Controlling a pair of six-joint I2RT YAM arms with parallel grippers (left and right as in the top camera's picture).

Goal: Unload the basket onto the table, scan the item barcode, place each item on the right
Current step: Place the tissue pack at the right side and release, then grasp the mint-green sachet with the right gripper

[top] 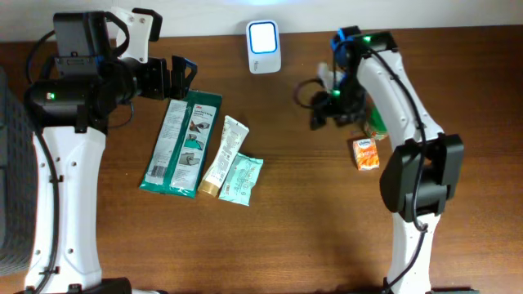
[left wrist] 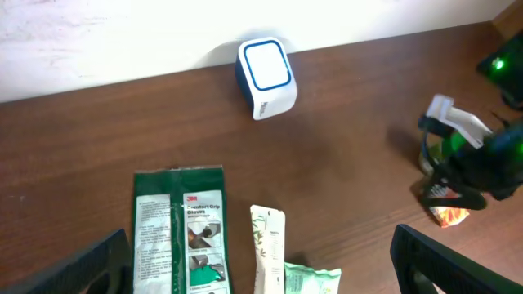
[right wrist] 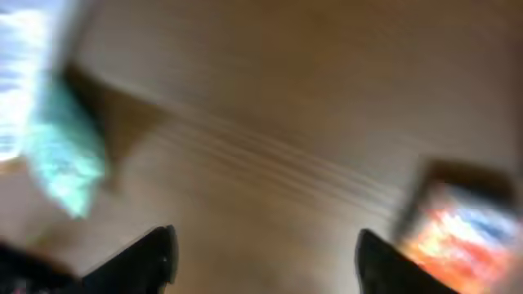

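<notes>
The scanner [top: 264, 45] is a small white block with a lit blue face at the table's far edge; it also shows in the left wrist view as the scanner [left wrist: 265, 75]. A green glove pack [top: 181, 143], a cream tube [top: 222, 155] and a teal pouch [top: 243, 178] lie side by side at centre left. An orange box [top: 366, 153] lies at the right. My left gripper [top: 176, 77] hangs open above the pack's top end. My right gripper [top: 320, 117] hovers open left of the orange box, holding nothing. In the blurred right wrist view the gripper [right wrist: 265, 261] has bare table between its fingers.
A round tub with a green lid [top: 377, 125] is partly hidden behind the right arm. A dark basket [top: 12, 163] sits at the left edge. The right arm's upper link reaches over the table's right side, close to the scanner.
</notes>
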